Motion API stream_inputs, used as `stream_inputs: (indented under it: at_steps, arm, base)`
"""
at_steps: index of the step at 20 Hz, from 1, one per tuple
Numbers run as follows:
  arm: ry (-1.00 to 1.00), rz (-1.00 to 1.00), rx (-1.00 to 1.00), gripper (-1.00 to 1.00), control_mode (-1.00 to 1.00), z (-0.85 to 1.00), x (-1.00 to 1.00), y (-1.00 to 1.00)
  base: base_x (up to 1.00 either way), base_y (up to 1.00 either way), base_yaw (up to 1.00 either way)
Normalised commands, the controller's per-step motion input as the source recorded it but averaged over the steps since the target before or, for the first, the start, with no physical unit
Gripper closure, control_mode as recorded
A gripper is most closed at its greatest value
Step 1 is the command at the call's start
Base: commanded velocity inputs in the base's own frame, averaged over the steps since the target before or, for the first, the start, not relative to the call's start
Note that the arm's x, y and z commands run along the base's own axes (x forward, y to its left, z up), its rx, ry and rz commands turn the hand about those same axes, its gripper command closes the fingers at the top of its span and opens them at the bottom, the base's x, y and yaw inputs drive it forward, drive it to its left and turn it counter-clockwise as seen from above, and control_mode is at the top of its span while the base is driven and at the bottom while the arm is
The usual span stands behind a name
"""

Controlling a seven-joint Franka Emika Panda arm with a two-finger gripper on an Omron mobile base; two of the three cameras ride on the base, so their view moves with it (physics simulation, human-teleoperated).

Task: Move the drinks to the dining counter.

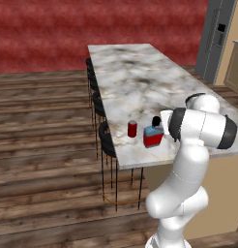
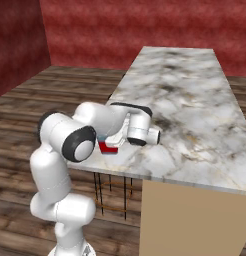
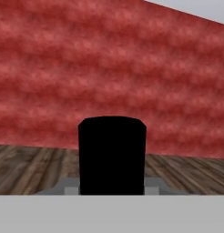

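The arm point(image 1: 188, 160) is seen rising at the near end of the counter point(image 1: 140, 82), bent over the marbled top so that the hand reaches sideways across the near corner. In the right base view the gripper point(image 2: 115, 143) is found at the bottle point(image 2: 109, 147), of which a bit of red label and blue body is seen under the wrist. In the hand view the black cap point(image 3: 112, 154) is seen close up between the grey fingers point(image 3: 152, 185), which are set against its two sides. The jaws are drawn in and clamped on the bottle at its cap.

In the left base view the bottle point(image 1: 153, 134) is seen held slightly tilted just above the counter near the near corner, just in front of the arm's dark elbow joint. The can point(image 1: 132, 129) is placed just beside it, to its left and apart from it, upright on the same top near the stool-side edge.

Black stools point(image 1: 105, 138) are lined along that edge of the counter. Farther off, the wooden floor point(image 1: 43, 126) is spread out to a red wall point(image 1: 67, 29). A grey fridge point(image 1: 215, 38) is seen at the far right of the left base view.
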Motion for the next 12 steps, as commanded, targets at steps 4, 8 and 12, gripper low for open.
stream_inputs:
  at_steps: [4,8,12]
  arm:
    - [0.01,0.00,0.03,1.00,-1.00,-0.11,0.26,0.03]
    - [0.00,0.00,0.00,1.00,-1.00,-0.18,0.15,0.05]
    - [0.00,0.00,0.01,1.00,-1.00,-0.19,0.18,0.09]
  base:
    - [0.00,0.00,0.00]
    - [0.00,0.00,0.00]
    - [0.00,0.00,0.00]
